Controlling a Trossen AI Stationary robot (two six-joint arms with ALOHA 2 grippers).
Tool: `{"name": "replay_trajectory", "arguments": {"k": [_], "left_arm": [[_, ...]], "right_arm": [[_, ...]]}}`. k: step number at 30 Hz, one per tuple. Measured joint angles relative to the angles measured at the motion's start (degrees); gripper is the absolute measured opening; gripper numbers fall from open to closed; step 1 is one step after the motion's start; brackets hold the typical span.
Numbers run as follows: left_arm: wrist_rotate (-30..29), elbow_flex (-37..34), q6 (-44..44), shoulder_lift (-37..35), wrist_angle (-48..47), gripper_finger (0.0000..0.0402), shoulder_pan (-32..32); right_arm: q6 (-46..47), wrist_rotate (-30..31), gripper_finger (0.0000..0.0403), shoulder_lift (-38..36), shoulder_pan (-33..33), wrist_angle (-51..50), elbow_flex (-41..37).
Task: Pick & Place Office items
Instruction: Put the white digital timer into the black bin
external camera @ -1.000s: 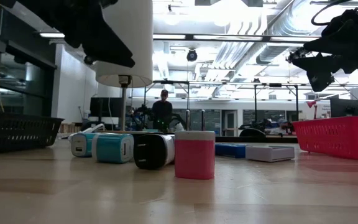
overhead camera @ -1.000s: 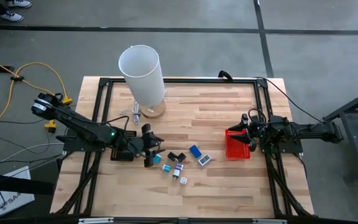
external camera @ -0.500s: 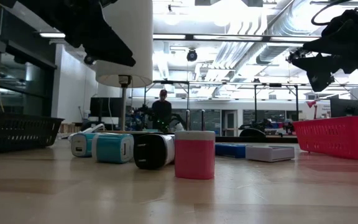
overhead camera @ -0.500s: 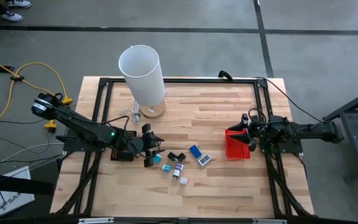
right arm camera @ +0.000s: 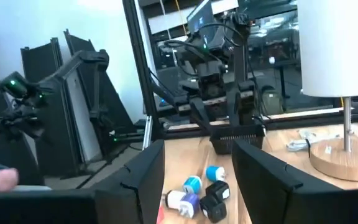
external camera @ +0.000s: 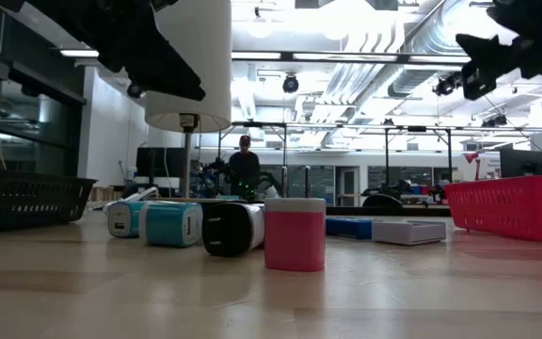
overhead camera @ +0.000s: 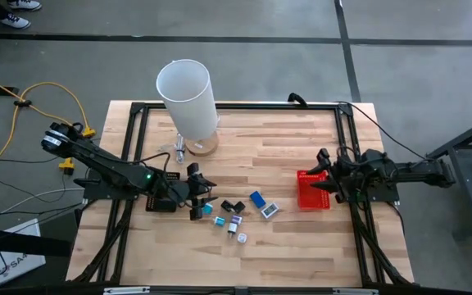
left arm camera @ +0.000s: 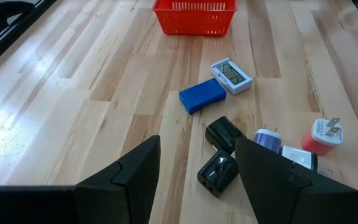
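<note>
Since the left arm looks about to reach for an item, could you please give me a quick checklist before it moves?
1. Left gripper open, nothing between its fingers: ok.
2. Black adapters ahead of it, free to grasp: ok.
3. Red basket upright on the table: ok.
4. Right gripper clear of the basket: not ok, it hangs over it.
5. Right gripper empty: ok.
6. Basket empty: cannot tell.

Office items (overhead camera: 238,216): small blue, teal, black, white pieces clustered loose on table, mid-front; none held.
</note>
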Motion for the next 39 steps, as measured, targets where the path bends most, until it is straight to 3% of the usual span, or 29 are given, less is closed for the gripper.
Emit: {"name": "replay_trajectory", "arguments": {"k": [23, 30, 39], "left_arm": [[-0.02, 0.0, 0.04, -0.02, 0.02, 0.0203, 0.0], [-0.02, 0.0, 0.04, -0.02, 0.09, 0.0203, 0.0], [-0.02, 0.0, 0.07, -0.02, 0.14, 0.0203, 0.0]], "right_arm": [[-10.51, -0.1, 0.0174, 43.56, -0.02, 0.21, 20.55], [-12.93, -3.47, 0.0174, 52.99, 0.11, 0.1, 22.87], [-15.02, -2.35, 0.0174, 60.91, 0.98, 0.12, 22.89]]}}
